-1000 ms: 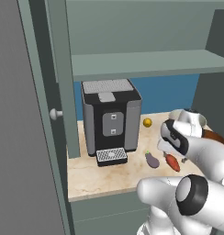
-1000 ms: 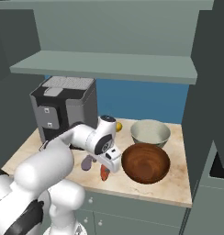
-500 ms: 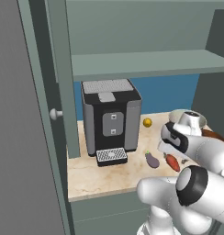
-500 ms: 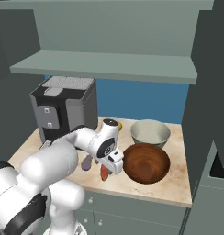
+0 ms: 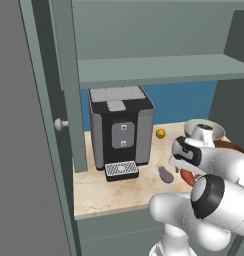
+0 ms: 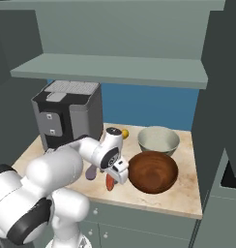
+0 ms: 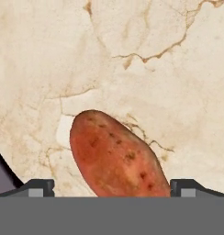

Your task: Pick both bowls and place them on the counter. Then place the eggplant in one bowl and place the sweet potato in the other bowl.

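The orange-red sweet potato [image 7: 116, 158] lies on the beige counter [image 7: 132, 46], right below my open gripper [image 7: 113, 188], with one fingertip [image 7: 38, 187] on each side of it and apart from it. It also shows under the hand in the side views [image 6: 110, 182] [image 5: 188, 176]. The dark purple eggplant [image 5: 165, 174] [image 6: 91, 172] lies just beside it on the counter [image 5: 109, 192]. The reddish-brown bowl [image 6: 153, 170] stands on the counter right of my gripper [image 6: 118, 172], and the grey-beige bowl [image 6: 158, 139] stands behind it. Both bowls hold nothing.
A black and grey coffee machine [image 5: 121, 132] stands at the left of the counter. A small yellow ball [image 5: 160, 133] lies near the blue back wall. A grey-green shelf [image 6: 110, 68] hangs overhead, and a cabinet door with a knob [image 5: 61, 124] stands open at the left.
The hand has sunk a little closer to the sweet potato. The jaws have stayed open, and the vegetables and bowls have not moved.
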You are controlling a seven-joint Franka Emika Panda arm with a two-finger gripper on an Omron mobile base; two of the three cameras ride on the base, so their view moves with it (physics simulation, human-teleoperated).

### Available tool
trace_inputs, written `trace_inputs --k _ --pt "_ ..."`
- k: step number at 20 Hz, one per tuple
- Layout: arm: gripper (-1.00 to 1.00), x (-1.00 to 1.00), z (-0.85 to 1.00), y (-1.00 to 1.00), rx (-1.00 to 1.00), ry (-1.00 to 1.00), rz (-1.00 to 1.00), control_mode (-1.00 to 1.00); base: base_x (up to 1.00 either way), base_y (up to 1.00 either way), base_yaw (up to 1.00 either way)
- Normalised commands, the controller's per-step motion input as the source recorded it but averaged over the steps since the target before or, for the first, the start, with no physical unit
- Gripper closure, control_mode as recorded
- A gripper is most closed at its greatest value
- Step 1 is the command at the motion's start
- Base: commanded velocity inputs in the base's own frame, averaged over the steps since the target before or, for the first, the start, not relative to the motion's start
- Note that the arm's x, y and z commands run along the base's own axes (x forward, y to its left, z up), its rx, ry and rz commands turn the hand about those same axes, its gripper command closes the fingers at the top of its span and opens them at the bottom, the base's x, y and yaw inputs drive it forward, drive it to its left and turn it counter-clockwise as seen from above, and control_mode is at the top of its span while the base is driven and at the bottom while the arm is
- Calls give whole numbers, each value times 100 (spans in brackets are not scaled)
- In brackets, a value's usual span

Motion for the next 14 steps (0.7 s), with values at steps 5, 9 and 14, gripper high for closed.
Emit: trace_inputs --k 5,9,14 --pt "-100 10 -18 0 0 0 0 -100 0 0 0" --pt "-100 1 -13 -1 0 0 0 -100 0 0 0" --pt "-100 0 -12 -3 0 0 0 -100 0 0 0"
